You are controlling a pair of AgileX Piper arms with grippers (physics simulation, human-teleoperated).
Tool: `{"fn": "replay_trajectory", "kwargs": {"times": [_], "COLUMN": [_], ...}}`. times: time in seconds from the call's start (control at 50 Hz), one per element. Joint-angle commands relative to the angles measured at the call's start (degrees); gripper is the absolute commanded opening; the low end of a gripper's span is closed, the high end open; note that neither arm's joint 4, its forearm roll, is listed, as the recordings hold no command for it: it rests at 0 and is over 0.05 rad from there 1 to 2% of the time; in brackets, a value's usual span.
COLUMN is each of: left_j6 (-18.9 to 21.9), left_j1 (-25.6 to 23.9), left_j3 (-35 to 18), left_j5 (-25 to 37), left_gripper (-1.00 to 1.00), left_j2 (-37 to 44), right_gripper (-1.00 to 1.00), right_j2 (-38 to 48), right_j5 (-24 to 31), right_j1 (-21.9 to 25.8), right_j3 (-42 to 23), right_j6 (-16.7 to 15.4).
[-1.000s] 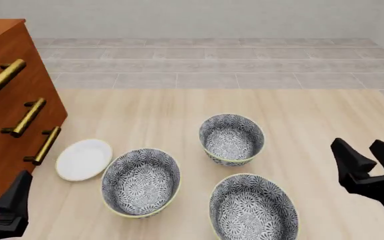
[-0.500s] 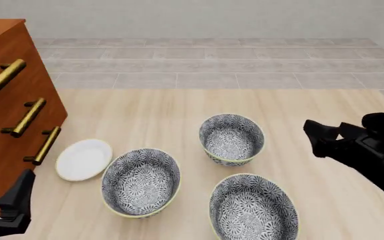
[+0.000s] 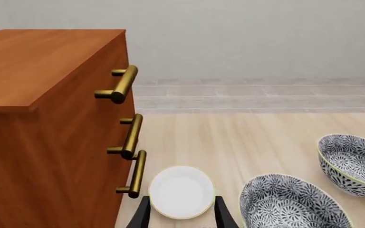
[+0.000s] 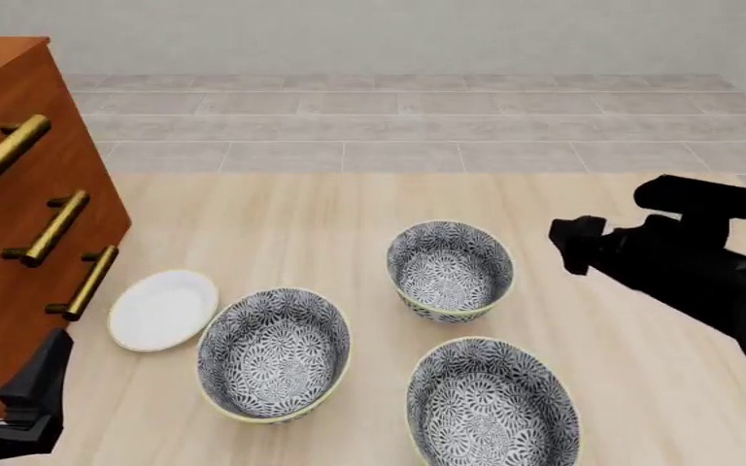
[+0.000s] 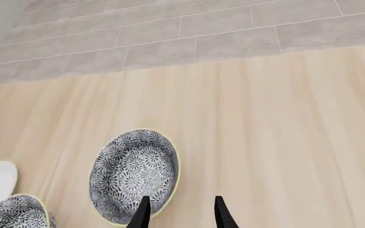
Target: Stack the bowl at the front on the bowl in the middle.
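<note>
- The deep, round, black-and-white floral bowl at the front is sitting upright on the pale wooden table, nearest the arms. It is lying just beside the matching bowl in the middle, to that bowl's right and apart from it.
- It is looking like glazed ceramic – stiff, smooth and probably slippery, with some weight, and likely to chip if dropped. The thin cream rim is offering the best hold, with one finger inside the wall and one outside.
- The black right gripper is hanging with its jaws parted and nothing between them. It is pointing at the third bowl at the back, so the front bowl is lying well apart from the jaws, nearer the robot and lower in the front view; its height over the table is hard to judge.
- The left gripper is also waiting spread and empty, facing the small plain white dish beside the reddish-brown wooden cabinet with brass handles.
- Neither patterned bowl of the task is being touched – the lift is not yet begun.
</note>
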Motion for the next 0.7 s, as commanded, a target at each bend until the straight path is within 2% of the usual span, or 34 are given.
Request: {"fn": "replay_trajectory", "kwargs": {"times": [0.02, 0.06, 0.26, 0.5, 0.7], "left_j6": [-0.02, 0.1, 0.09, 0.11, 0.04], "left_j1": [-0.15, -0.15, -0.56, -1.19, -1.55], "left_j3": [0.0, 0.0, 0.01, 0.01, 0.01], "left_j5": [-0.08, -0.03, -0.08, 0.71, 0.92], "left_gripper": [1.0, 1.0, 1.0, 1.0, 1.0], "left_j2": [0.29, 0.19, 0.52, -0.29, -0.39], "right_gripper": [1.0, 1.0, 1.0, 1.0, 1.0], "right_j2": [8.55, 9.43, 16.12, 17.47, 21.82], "right_j5": [0.45, 0.5, -0.5, -0.49, -1.6], "right_j1": [0.65, -0.09, 0.67, 0.62, 0.81], "right_j3": [-3.55, -4.36, -6.41, -7.6, -9.31], "right_j6": [2.22, 0.99, 2.25, 2.65, 3.34]}}
